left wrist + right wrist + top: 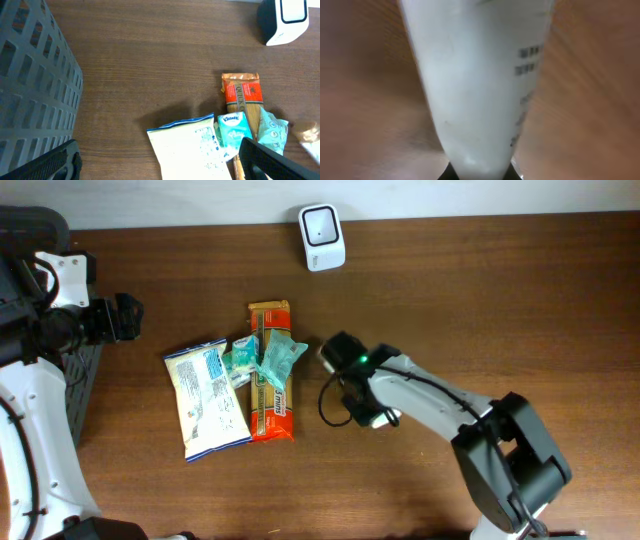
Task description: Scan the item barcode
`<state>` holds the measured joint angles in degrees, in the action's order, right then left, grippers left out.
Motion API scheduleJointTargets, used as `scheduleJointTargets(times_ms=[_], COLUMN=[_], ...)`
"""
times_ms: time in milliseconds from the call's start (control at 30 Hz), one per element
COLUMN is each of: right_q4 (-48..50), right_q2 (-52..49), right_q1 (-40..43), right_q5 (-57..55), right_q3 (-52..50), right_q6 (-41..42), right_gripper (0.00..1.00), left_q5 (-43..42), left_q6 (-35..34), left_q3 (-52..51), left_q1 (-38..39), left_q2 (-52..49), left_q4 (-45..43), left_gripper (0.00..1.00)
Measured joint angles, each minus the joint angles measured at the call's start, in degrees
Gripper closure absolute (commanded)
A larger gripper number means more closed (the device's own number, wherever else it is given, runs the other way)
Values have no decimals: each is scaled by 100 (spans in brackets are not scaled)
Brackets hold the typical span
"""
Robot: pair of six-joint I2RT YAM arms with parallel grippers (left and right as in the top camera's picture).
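Right wrist: right tool (480,176) clamped on smooth white tapering tube (475,85); left tool (157,162) spread apart.

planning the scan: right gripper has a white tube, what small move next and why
Probably open and let go of the white tube on the table: the right gripper is shut on it beside the packets, and the scanner stands apart from it.

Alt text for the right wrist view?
Blurred close-up: a white item with small dark print fills the frame, narrowing toward the right gripper, shut on it at the bottom edge. Brown table behind.
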<state>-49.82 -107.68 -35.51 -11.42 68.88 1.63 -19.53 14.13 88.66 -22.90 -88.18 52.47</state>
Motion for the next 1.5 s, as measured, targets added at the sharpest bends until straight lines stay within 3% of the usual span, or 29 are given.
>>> scheduleJointTargets(times_ms=[100,167,233,300,400,467,567,633,700,733,767,800,833,1000,1133,1300,1367,1400,1433,1500], right_q4=[-74,-94,-90,-90,-111,-199,-1351,-1921,-1945,-1845,-1777,-1681,-1600,-1346,-181,601,197,-223,-918,-1611], right_q2=[35,-48,-448,-857,-907,-907,-1016,-1069,-1069,-1069,-1069,-1069,-1069,-1069,-997,-728,-802,-955,-1069,-1097], right_q1=[914,1862,2264,2345,2371,2492,2857,2940,2887,2881,2868,2828,2747,2323,2247,2267,2273,2271,2271,2247], right_q5=[3237,4575,5189,5543,5222,4769,3438,2769,2621,2835,3121,3362,3501,3899,3200,2671,2430,2367,2444,3001], right_q3=[173,175,177,184,229,317,1237,2124,2625,2618,2568,2435,2282,2057,1305,651,804,1067,1423,2437], right_q6=[-131,-179,-181,-210,-273,-310,-551,-772,-968,-1104,-1259,-1331,-1379,-1182,-269,33,74,90,48,-363], right_gripper=[96,96,95,82,60,59,53,27,28,38,53,80,96,96,96,87,76,76,93,96], left_q5=[-2,-2,0,0,-2,-2,0,-2,-2,0,-2,-2,-2,-2,-2,-2,-2,0,0,0], left_q6=[0,0,0,2,0,0,2,0,2,2,0,0,2,2,0,0,2,2,0,0], left_q3=[0,0,0,0,0,0,0,0,0,0,0,0,0,0,0,0,0,0,0,0], left_q1=[0,0,0,0,0,0,0,0,0,0,0,0,0,0,0,0,0,0,0,0], left_q2=[0,0,0,0,0,0,0,0,0,0,0,0,0,0,0,0,0,0,0,0], left_q4=[-2,7,2,2,0,2,2,11,2,2,2,4,4,2,-2,2,4,4,0,-4], left_gripper=[1,1,1,1,1,1,1,1,1,1,1,1,1,1,1,1,1,1,1,1])
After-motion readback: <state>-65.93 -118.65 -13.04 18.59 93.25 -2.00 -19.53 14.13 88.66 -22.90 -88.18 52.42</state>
